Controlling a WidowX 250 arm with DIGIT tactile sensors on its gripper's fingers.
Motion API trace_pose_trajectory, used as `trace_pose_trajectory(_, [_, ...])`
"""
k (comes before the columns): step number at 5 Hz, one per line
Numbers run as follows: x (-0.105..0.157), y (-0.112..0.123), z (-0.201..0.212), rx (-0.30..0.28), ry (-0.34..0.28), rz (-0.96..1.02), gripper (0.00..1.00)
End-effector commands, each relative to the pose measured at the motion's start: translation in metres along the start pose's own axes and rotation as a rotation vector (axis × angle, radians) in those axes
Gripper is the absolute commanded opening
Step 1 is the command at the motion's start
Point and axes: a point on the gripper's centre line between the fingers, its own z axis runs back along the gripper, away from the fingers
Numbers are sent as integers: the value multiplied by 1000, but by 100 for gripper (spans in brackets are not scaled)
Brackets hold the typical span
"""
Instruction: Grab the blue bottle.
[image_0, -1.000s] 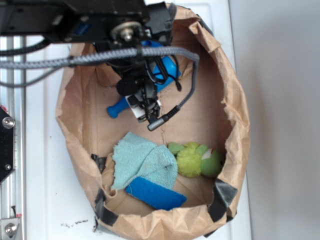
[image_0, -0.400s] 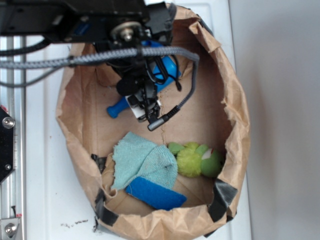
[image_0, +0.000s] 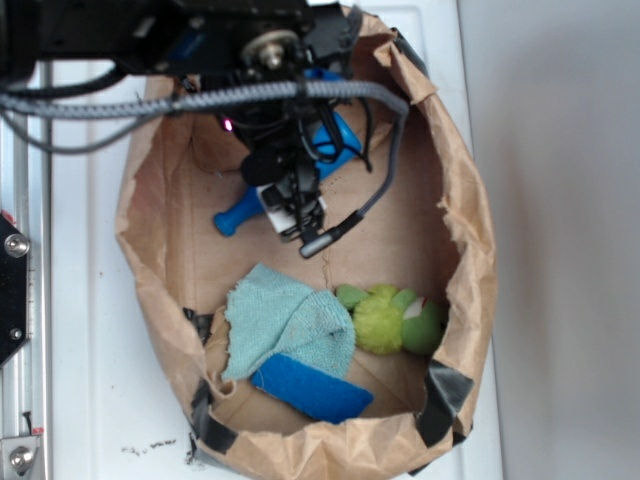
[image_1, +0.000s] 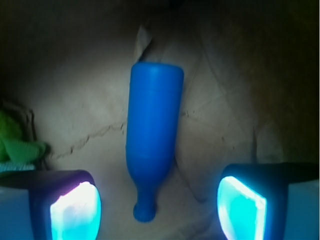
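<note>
In the exterior view, a brown paper bag (image_0: 470, 230) lies open on the white counter (image_0: 90, 330), its rim patched with grey tape. The blue bottle (image_0: 240, 213) lies on its side on the bag's floor in the upper half, narrow neck toward the left; most of its wide body is hidden under the robot arm. The gripper (image_0: 298, 212) hangs over the bottle's middle, with a braided cable looping past it. From this angle I cannot tell how the fingers stand. Lower in the bag, a light teal cloth (image_0: 285, 328) lies crumpled, with a flat dark blue pad (image_0: 310, 388) touching its lower edge. A green plush toy (image_0: 392, 318) sits just beside the cloth, to the right.

In the wrist view, the bottle (image_1: 151, 135) lies lengthwise on creased brown paper, flared tip toward the camera, wide base away. The two fingers (image_1: 75, 212) are spread wide apart, one on each side of the neck, neither touching it. A bit of green shows at the left edge.
</note>
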Motion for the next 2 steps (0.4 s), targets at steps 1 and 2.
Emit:
trace_pose_trajectory(1, [4,7,-7,-37,-110,92,100])
trace_pose_trajectory(2, [4,-1,-16,-31,-136,103,100])
